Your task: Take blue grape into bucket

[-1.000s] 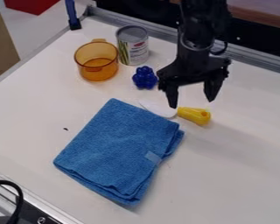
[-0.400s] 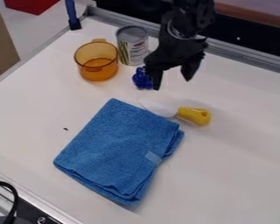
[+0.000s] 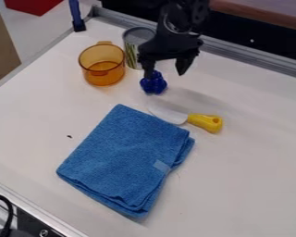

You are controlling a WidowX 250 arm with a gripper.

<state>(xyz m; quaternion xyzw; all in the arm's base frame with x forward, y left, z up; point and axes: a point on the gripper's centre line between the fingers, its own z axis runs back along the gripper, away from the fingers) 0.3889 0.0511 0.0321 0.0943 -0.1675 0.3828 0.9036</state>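
Tool (image 3: pixel 164 76), fingers apart, near blue grape (image 3: pixel 154 85); upright amber cup (image 3: pixel 103 79) beside can (image 3: pixel 132 52).

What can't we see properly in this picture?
In the camera view:
Silver metal can, right side: hidden by the black two-finger gripper.
Knobbly blue grape bunch, upper part: partly behind a gripper finger.
Curved black cable, one end: cut off by the left edge.
Dark speck on the white table: too small to name.

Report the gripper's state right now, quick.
Gripper: open, fingers spread, holding nothing; it hangs at the blue grapes, one finger over them, the other off to the side.
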